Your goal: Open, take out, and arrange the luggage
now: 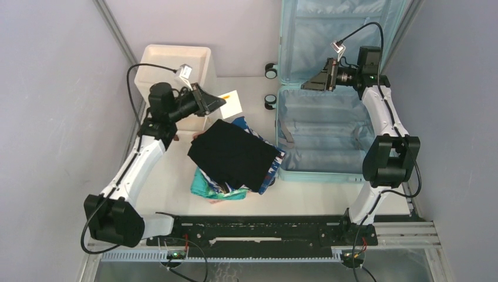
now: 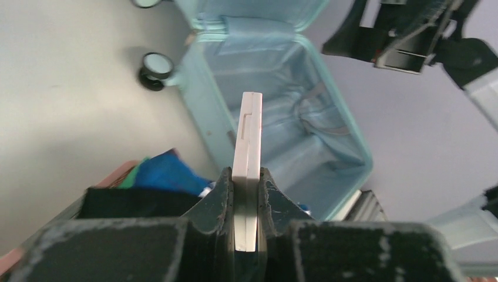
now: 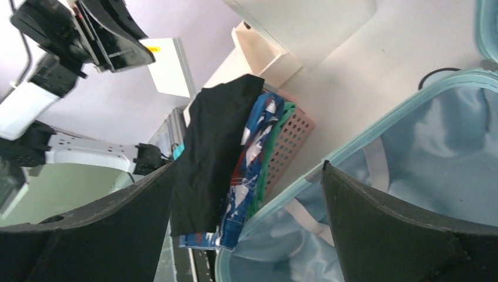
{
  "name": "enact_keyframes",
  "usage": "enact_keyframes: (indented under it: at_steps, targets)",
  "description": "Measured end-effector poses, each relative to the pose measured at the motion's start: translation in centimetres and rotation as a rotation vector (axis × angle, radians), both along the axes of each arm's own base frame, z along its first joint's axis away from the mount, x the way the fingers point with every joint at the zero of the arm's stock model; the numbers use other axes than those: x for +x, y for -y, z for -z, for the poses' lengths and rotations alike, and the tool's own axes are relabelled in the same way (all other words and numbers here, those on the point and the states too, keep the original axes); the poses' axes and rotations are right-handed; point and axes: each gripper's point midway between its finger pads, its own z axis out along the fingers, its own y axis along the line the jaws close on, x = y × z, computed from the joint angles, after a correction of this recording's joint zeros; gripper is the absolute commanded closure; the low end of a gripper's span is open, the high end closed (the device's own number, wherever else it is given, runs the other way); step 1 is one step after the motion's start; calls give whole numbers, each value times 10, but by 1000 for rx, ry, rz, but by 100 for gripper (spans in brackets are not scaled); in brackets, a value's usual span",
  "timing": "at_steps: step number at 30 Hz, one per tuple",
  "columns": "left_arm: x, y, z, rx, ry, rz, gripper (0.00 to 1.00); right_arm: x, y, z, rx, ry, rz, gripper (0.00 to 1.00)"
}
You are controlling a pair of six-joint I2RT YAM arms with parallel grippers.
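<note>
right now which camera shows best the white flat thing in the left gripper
Right wrist: the white flat piece shows its broad face, with a yellow mark by the left gripper. Top external shows the same face, smaller. Left wrist sees only its thin edge, clamped between the fingers.

Left claw (image 2: 246, 179) clamped, right claw (image 3: 248, 167) agape

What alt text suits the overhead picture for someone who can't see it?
An open pale blue suitcase lies at right. The left claw holds a white card near a pile of clothes; the right claw hangs over the suitcase.
</note>
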Motion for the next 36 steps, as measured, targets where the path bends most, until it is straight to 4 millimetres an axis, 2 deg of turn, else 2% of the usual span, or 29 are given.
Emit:
enact_keyframes:
  at_steps: [4, 9, 12, 15, 21, 27, 31, 36]
  targets:
    - [-1, -30, 0, 46, -12, -107, 100, 1, 5, 6, -43, 14, 23, 0]
    - [-14, -69, -16, 70, 39, -251, 100, 2, 9, 14, -96, 26, 46, 0]
    - [-21, -87, -12, 75, 36, -319, 100, 2, 11, 16, -121, 37, 55, 0]
    - [-20, -106, 7, 81, -17, -385, 100, 3, 13, 19, -141, 40, 62, 0]
    - [-17, -151, 61, 70, -185, -556, 100, 4, 15, 24, -166, 44, 71, 0]
    - [-17, -189, 101, -67, -315, -718, 100, 4, 16, 26, -184, 50, 76, 0]
    - [-11, -205, 115, -152, -378, -797, 100, 5, 17, 27, -186, 48, 75, 0]
    - [1, -223, 120, -226, -399, -906, 100, 12, 17, 30, -186, 44, 74, 0]
